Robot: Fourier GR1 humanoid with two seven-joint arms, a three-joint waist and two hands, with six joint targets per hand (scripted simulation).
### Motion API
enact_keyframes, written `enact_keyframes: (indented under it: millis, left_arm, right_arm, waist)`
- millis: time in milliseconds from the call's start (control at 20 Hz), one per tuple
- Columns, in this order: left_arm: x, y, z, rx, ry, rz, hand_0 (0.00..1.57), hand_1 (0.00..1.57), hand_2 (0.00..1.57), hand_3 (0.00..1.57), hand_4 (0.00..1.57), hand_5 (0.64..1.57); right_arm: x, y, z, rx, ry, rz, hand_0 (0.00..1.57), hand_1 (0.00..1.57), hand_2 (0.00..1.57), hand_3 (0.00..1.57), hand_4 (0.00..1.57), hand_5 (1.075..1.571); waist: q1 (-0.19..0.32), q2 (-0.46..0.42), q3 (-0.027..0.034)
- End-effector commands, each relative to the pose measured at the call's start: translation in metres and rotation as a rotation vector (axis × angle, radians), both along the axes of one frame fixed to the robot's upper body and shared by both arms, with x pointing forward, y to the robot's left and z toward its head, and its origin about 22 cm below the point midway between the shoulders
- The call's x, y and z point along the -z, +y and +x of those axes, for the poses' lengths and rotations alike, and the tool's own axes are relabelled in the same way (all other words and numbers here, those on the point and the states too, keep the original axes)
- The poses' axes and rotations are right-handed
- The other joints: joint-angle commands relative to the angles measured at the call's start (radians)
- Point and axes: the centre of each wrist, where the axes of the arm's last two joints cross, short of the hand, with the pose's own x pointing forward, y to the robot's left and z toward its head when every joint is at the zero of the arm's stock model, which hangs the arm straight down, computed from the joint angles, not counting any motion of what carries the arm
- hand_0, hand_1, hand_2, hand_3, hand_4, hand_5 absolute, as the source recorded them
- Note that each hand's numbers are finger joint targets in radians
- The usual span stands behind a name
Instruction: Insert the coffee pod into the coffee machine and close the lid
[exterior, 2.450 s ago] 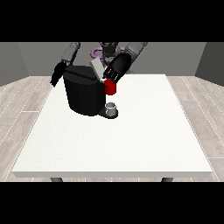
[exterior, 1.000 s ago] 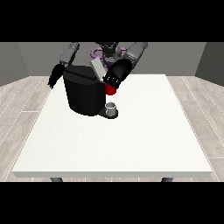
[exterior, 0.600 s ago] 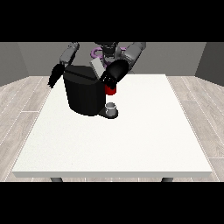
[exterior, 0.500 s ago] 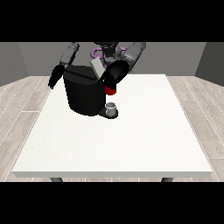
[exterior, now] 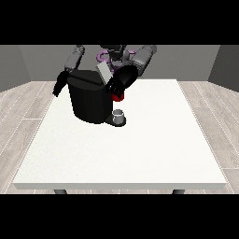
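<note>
A large white table [exterior: 140, 149] is filling most of the view, with the robot [exterior: 116, 53] standing behind its far edge. A black coffee machine [exterior: 89, 98] is sitting on the far left part of the table, its grey lid [exterior: 103, 72] tilting upward at the top. A small grey cup [exterior: 119, 115] is standing on the machine's base at its front right. The hand at the view's right [exterior: 122, 79] is hovering at the machine's upper right edge, just above a red thing at the machine [exterior: 118, 96]; I cannot tell how its fingers are lying. The hand at the view's left [exterior: 59, 85] is hanging beside the machine's left side, its fingers pointing down, relaxed and holding nothing. The pod itself is not plainly showing.
</note>
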Motion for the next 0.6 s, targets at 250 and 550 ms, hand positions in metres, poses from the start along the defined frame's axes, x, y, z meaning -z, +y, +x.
enact_keyframes:
  millis: [250,550]
  left_arm:
    - [-0.002,0.002,0.001,-0.029,-0.005,0.02,0.0,0.0,0.56,0.46,0.0,1.571]
    - [0.038,-0.02,0.008,-0.013,0.092,0.023,0.0,0.0,0.33,0.23,0.0,1.571]
  right_arm:
    - [-0.003,-0.009,0.005,0.023,0.005,-0.021,0.0,0.0,0.0,0.0,0.15,1.571]
    - [0.018,0.0,-0.002,0.025,0.072,0.005,0.0,0.0,0.0,0.0,0.15,1.571]
  waist:
    - [0.016,-0.003,-0.0021]
    - [0.052,-0.067,-0.0021]
